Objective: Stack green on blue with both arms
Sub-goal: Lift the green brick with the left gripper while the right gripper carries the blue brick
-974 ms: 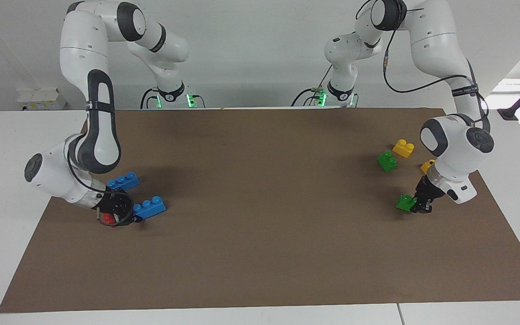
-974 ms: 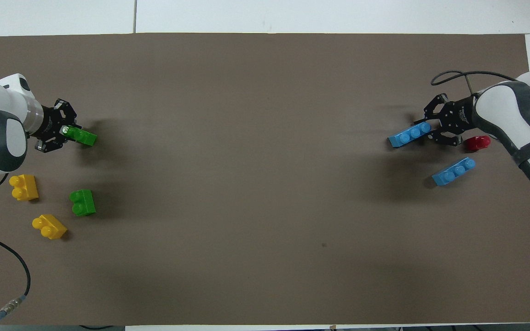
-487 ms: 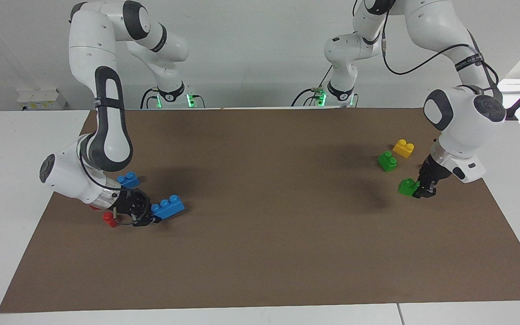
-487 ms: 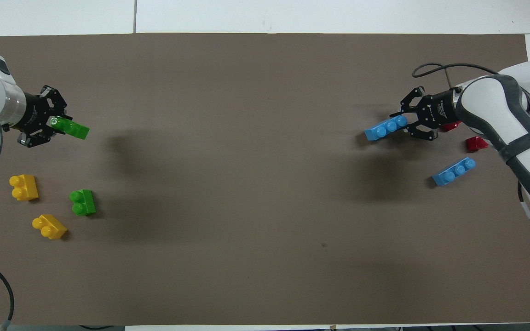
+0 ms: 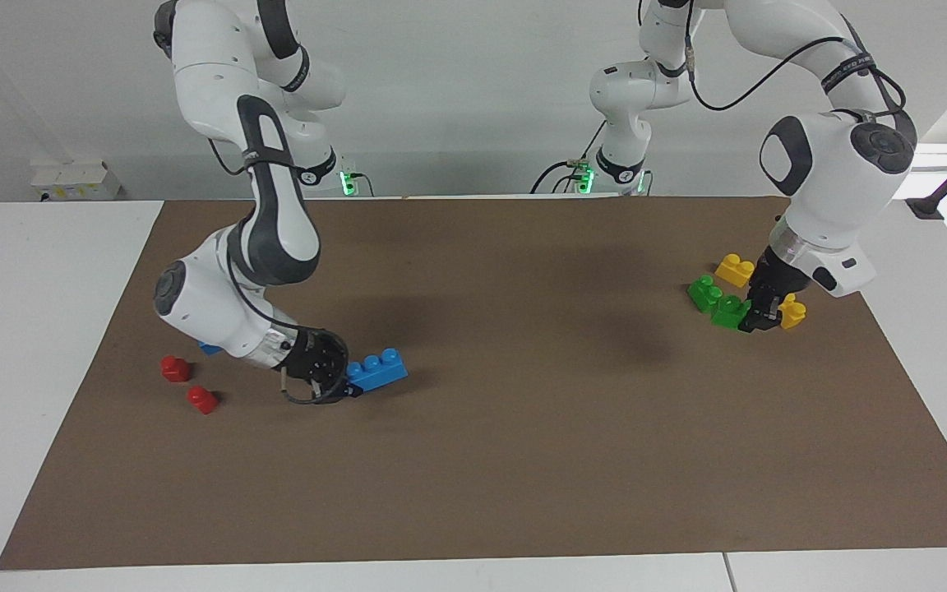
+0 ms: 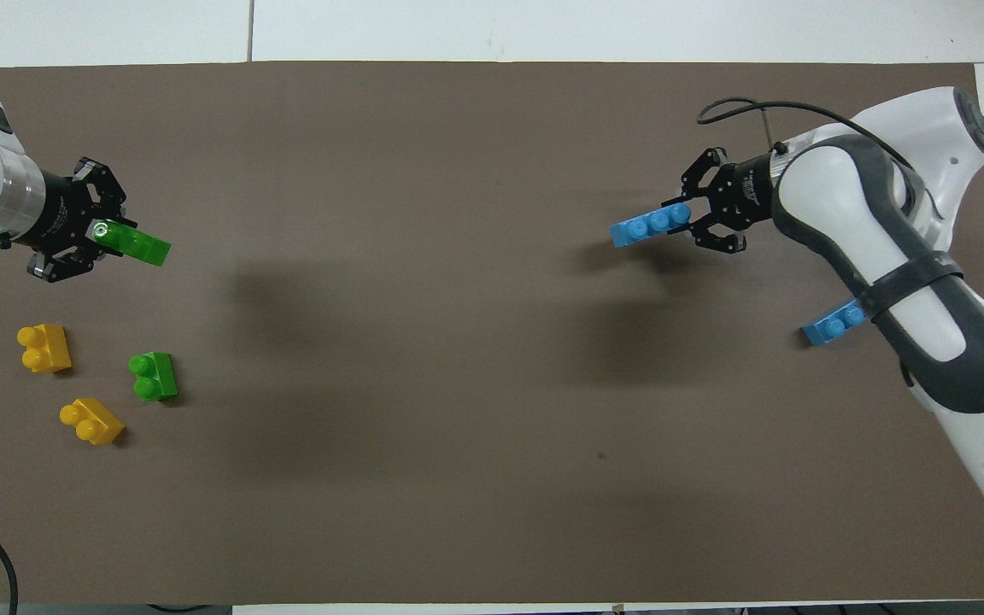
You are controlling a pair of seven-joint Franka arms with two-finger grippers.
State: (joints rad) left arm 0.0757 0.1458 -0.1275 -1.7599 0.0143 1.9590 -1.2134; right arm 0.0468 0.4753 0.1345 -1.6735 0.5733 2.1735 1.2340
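Two grippers are each clamped on a brick and raised above the brown mat (image 5: 523, 460). At the left arm's end of the table, the left gripper (image 5: 757, 316) (image 6: 95, 232) pinches one end of a green brick (image 5: 730, 312) (image 6: 137, 247), which sticks out from its fingertips over the mat. Below it on the mat rest a second green brick (image 5: 704, 292) (image 6: 153, 376) and two yellow bricks (image 5: 734, 269) (image 6: 43, 347). The right gripper (image 5: 342, 385) (image 6: 697, 224), toward the right arm's end, is closed on the end of a long blue brick (image 5: 377, 369) (image 6: 650, 226), which it holds off the mat. A second blue brick (image 6: 834, 326) lies on the mat, partly hidden by the right arm, with two small red bricks (image 5: 190, 385) near it.
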